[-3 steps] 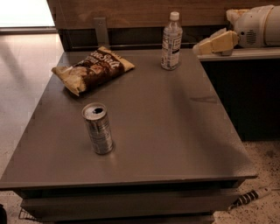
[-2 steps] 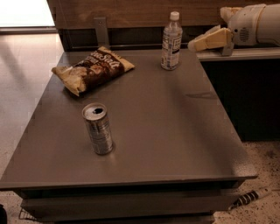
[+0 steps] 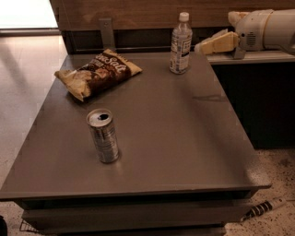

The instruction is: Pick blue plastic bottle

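The blue plastic bottle (image 3: 180, 44) is clear with a white screw cap and a pale printed label. It stands upright at the far right of the grey table (image 3: 184, 138). My gripper (image 3: 214, 44) comes in from the upper right on a white arm (image 3: 267, 30). It hovers just right of the bottle at about label height, a small gap away and not touching it. It holds nothing that I can see.
A silver drink can (image 3: 103, 135) with an open top stands near the table's front left. A brown chip bag (image 3: 97, 73) lies at the far left. A wooden wall panel (image 3: 138, 14) runs behind the table, and a dark counter (image 3: 258, 92) stands to the right.
The gripper and arm have moved left, closer to the bottle. The bottle, can and chip bag have not moved.
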Available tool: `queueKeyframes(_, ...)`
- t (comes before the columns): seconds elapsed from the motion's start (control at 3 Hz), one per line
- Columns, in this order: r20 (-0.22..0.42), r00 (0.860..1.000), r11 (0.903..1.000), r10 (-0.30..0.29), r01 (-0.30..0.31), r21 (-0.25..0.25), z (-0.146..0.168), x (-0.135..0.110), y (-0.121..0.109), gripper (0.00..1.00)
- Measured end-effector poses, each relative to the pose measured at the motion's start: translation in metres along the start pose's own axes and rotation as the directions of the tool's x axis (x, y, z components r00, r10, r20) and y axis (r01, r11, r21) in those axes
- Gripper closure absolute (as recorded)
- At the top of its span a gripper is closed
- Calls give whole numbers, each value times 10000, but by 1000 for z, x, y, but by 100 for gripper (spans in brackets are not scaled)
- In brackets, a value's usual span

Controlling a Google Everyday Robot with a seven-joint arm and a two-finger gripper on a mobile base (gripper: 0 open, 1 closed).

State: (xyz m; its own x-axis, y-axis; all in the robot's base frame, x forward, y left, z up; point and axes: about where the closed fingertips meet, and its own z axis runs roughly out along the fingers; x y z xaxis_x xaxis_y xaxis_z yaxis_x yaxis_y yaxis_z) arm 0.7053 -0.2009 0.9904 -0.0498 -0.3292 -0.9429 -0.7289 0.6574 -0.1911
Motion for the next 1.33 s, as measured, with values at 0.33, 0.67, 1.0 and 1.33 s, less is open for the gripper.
queueKeyframes(0.33,730,9943,9970,775,-775,-25,31,15,-15,0)
queueKeyframes(0.67,1305,9808,9894,1449,-1446,-115,59,32,-33,0)
queueKeyframes(1.0,1722,9653,9806,1961,-1932,-337,87,44,-46,0)
queueKeyframes(1.33,1919,9564,9754,2203,-2141,-525,104,50,-50,0)
